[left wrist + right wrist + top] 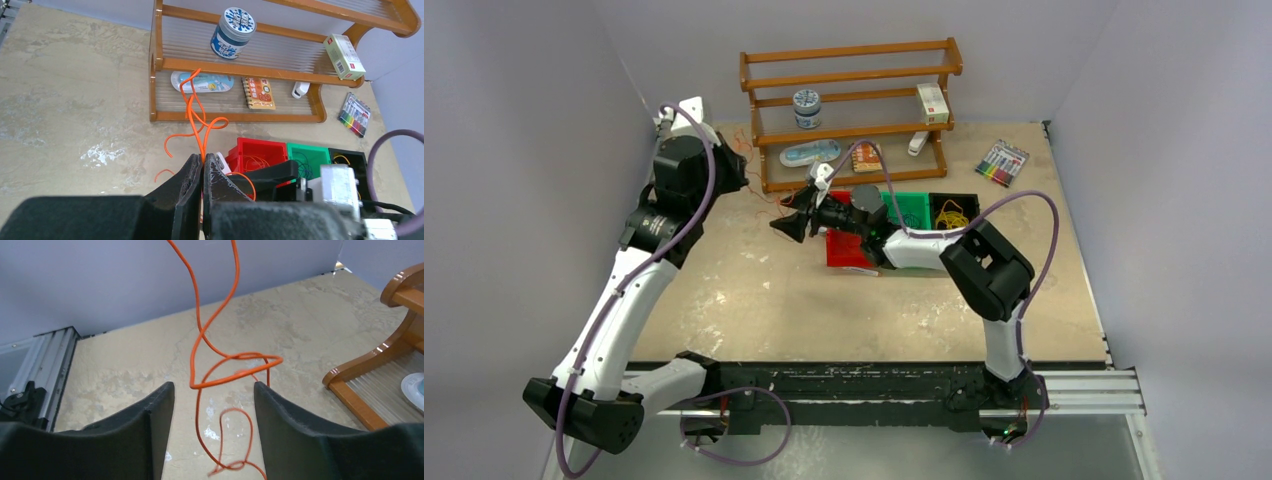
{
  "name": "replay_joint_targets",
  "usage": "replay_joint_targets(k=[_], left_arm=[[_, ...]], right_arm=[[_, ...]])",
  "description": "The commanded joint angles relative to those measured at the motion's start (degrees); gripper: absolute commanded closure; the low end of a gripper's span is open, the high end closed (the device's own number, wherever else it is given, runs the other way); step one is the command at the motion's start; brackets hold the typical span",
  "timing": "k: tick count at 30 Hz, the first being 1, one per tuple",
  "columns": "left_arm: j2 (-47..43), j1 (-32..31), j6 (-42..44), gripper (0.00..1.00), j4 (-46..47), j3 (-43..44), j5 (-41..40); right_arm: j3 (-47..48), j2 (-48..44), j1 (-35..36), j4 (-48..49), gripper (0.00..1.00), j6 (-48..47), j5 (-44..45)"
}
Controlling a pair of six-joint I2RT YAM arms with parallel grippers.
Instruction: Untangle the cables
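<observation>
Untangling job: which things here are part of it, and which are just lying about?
Part of the job: orange cable, pinched in the shut jaws of the left gripper, its loops between the open jaws of the right gripper; yellow cables in the black bin.

Just lying about: wooden shelf, jar, small box, notebook, marker pack.

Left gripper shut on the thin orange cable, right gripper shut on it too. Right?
No. The right gripper is open: the right wrist view shows its fingers apart with the thin orange cable passing between them. The left gripper is shut on it.
</observation>
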Motion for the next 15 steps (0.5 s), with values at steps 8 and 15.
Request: replay_joint_targets(k=[8,15], left_arm=[[-0.3,0.3,0.6,1.0,0.7,4.5,-3.6],[1.7,0.4,3.5,1.0,-2.0,8.0,-10.4]], right_arm=[[-1.5,-1.0,0.2,3.5,0.94,3.8,3.3],[-10.2,-6.5,0.7,3.0,1.0,5.6,2.9]])
